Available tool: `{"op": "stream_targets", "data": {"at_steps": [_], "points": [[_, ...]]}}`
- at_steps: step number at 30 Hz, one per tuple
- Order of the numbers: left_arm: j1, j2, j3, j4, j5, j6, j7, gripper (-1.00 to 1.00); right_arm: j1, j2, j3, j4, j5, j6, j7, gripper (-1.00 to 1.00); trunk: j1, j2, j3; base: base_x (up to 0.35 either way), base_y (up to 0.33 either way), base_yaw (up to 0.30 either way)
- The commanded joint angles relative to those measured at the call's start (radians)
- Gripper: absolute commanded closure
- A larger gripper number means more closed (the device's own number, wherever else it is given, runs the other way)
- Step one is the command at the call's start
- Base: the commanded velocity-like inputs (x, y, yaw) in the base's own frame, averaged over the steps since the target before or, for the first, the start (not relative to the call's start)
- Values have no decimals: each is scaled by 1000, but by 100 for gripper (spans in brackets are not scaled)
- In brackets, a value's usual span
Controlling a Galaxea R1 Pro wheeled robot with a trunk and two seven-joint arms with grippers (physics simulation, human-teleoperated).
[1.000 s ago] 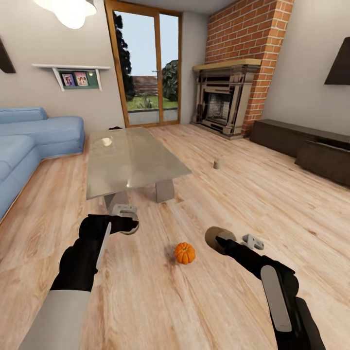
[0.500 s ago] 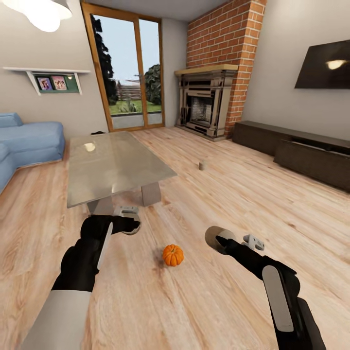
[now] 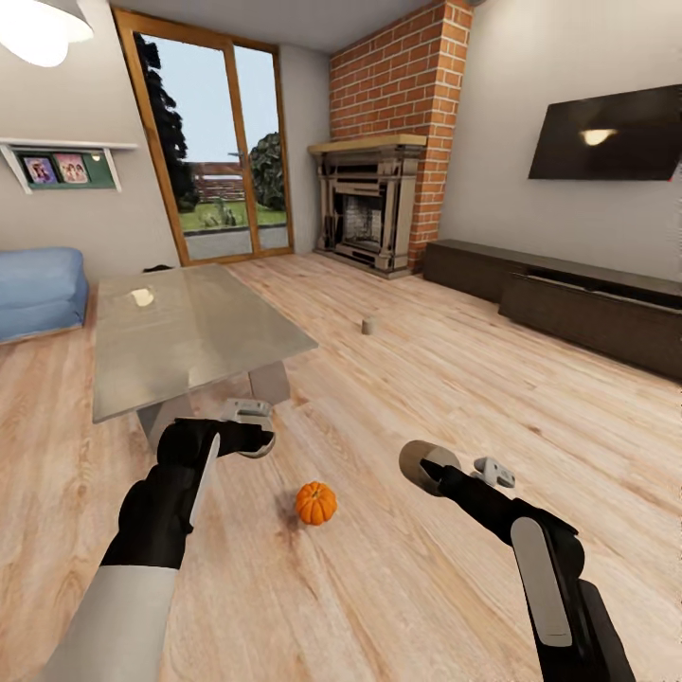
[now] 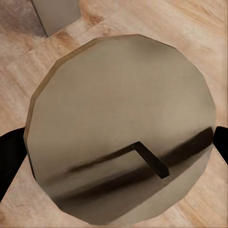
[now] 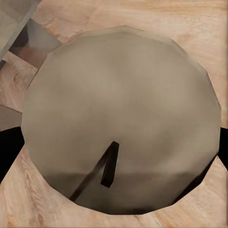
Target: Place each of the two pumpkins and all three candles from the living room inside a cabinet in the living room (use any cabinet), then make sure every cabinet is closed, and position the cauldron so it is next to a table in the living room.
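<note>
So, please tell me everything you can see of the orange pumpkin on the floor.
The pumpkin is small, round and bright orange, with ribbed sides and a short dark stem on top. It sits upright on the light wood plank floor, in front of the glass coffee table. It lies between the left tool and the right tool; nothing but the floor touches it.

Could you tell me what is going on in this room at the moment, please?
A two-armed robot stands in the living room holding a candle in each gripper: one in the left gripper, one in the right gripper. A pumpkin lies on the floor between the arms, and a third candle stands on the floor farther off. The glass table is ahead on the left; the low dark cabinet along the right wall looks open.
</note>
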Motion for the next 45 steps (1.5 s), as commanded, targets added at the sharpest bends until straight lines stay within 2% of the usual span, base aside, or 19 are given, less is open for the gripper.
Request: {"op": "stream_targets", "data": {"at_steps": [1,14,23,29,35,40,45], "points": [[-1,-1,1,-1,-12,3,-10,100,-1,1,-2,-1,-11,5,-6,100,0,0,-1,0,0,-56],[0,-2,0,-1,-12,3,-11,100,-1,1,-2,-1,-13,4,-6,100,0,0,0,0,0,-11],[0,-2,-1,-1,-12,3,-11,100,-1,1,-3,-1,-12,4,-6,100,0,0,8,33,-29,-195],[0,-2,-34,-1,-12,3,-11,100,-1,1,-3,-1,-12,4,-6,100,0,0,14,185,-166,-237],[0,-2,-41,-1,-12,3,-11,100,-1,1,-5,-1,-12,4,-6,100,0,0,20,213,-190,-240],[0,-2,-43,-1,-12,3,-11,100,0,1,-37,-1,-14,4,-5,100,0,0,25,216,-193,-240],[0,-2,-43,-1,-12,3,-11,100,0,1,-47,-1,-14,4,-5,100,0,0,30,216,-193,-240]]}}
